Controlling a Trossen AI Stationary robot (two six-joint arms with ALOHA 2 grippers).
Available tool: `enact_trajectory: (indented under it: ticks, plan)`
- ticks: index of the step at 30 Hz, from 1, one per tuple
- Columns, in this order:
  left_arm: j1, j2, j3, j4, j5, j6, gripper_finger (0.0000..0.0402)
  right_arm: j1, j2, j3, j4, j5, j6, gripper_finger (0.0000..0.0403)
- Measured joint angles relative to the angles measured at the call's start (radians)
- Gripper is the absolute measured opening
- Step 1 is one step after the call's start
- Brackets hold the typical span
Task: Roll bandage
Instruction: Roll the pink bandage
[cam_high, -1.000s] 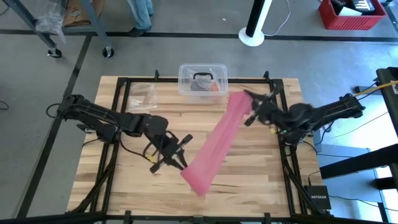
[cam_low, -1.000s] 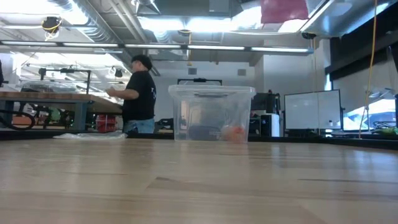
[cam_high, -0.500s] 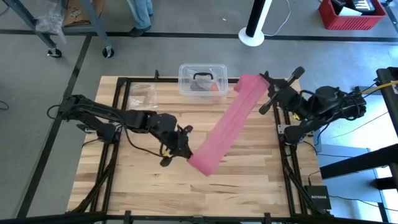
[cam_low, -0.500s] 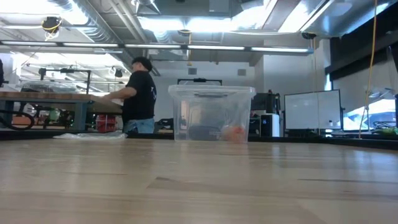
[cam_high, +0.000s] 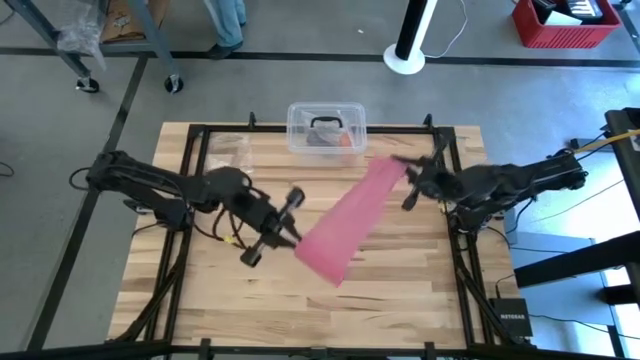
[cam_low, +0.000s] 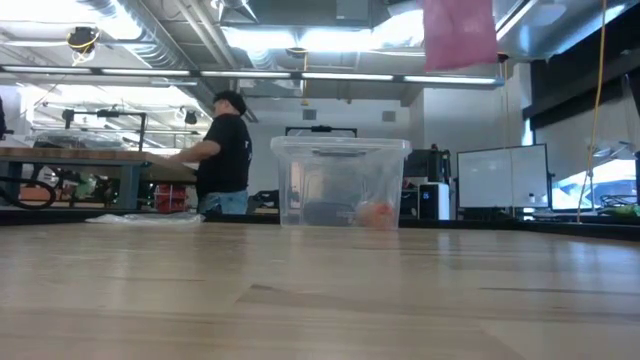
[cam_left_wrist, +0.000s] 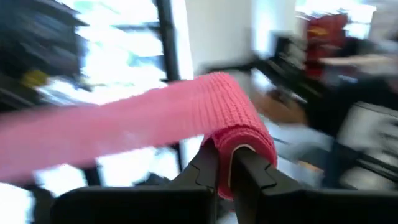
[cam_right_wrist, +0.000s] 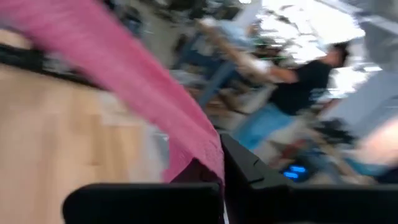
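Observation:
The bandage is a long pink strip spanning the air between my two grippers, slanting from the table's near middle up to the far right. Its far end also shows at the top of the low view as a pink patch. My left gripper is shut on the near end. My right gripper is shut on the far end. My left gripper pinches the bandage's near end between its two fingers; the cloth folds over the fingertips. The strip runs off sideways from the hold, clear of the table. My right gripper pinches the bandage's far end between its two fingers, coming roughly level from the table's right side. The strip leads away from the fingers toward the left gripper, lifted clear.
A clear plastic box with a black handle stands at the table's far edge, middle. A small clear bag lies at the far left. A person stands at a bench beyond the table.
My left gripper has risen and tipped its fingers upward, carrying the bandage's near end with it. My right gripper swung toward the far right edge and came back. The bandage stays spanned between both grippers, clear of the table.

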Motion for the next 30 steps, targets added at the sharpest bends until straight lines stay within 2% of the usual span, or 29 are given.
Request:
enact_trajectory:
  ticks: [4, 8, 13, 20, 24, 30]
  plan:
    - [0.003, -0.026, 0.000, 0.040, -0.230, 0.044, 0.0013, -0.001, 0.018, -0.123, 0.024, -0.120, 0.131, 0.0000]
    - [0.010, -0.030, 0.000, 0.042, -0.364, 0.089, 0.0013, 0.001, 0.058, -0.246, 0.159, -0.204, 0.222, 0.0000]
    - [0.029, -0.021, 0.000, 0.040, -0.413, 0.109, 0.0013, 0.001, 0.135, -0.335, 0.375, -0.302, 0.261, 0.0000]
    - [0.061, -0.018, 0.000, -0.028, -0.456, 0.133, 0.0013, 0.000, 0.196, -0.337, 0.454, -0.362, 0.328, 0.0012]
    - [0.072, -0.018, 0.000, -0.070, -0.457, 0.131, 0.0013, -0.001, 0.198, -0.337, 0.473, -0.336, 0.371, 0.0038]
    - [0.072, -0.018, 0.000, -0.060, -0.457, 0.138, 0.0013, -0.001, 0.198, -0.337, 0.476, -0.345, 0.383, 0.0107]
